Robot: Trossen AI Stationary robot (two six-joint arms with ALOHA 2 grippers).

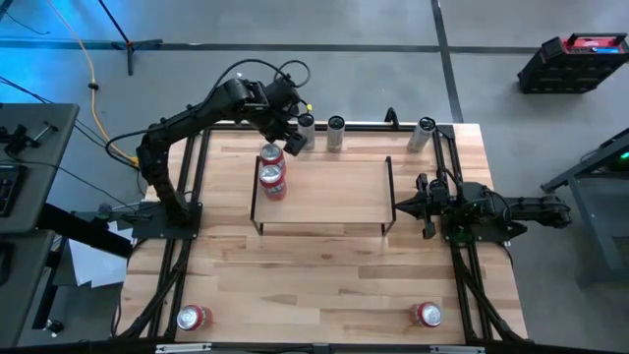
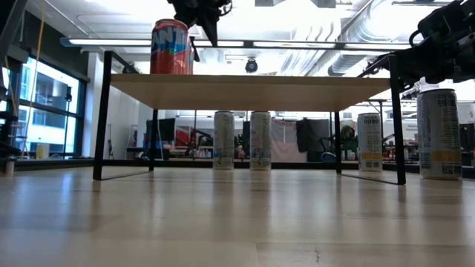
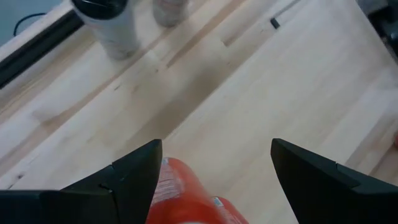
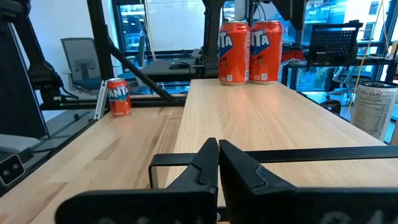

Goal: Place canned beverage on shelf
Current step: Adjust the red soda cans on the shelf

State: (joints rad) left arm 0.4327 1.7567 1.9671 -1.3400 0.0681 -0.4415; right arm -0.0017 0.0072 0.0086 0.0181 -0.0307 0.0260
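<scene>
Two orange cans (image 1: 272, 157) (image 1: 272, 183) stand upright, bottoms down, on the left end of the shelf (image 1: 324, 197), a light-wood board on a black wire frame. In the right wrist view they show side by side (image 4: 234, 53) (image 4: 266, 51). My left gripper (image 1: 279, 141) hovers open just above and behind the far can (image 3: 186, 193), its fingers apart and clear of it. In the low view it hangs above the shelf (image 2: 206, 26). My right gripper (image 1: 398, 206) rests shut and level at the shelf's right end (image 4: 217, 146).
Three silver cans (image 1: 307, 126) (image 1: 336, 133) (image 1: 423, 133) stand along the table's far edge behind the shelf. Two more orange cans (image 1: 192, 317) (image 1: 428, 315) stand near the front corners. Bare wood lies between the shelf and the front edge.
</scene>
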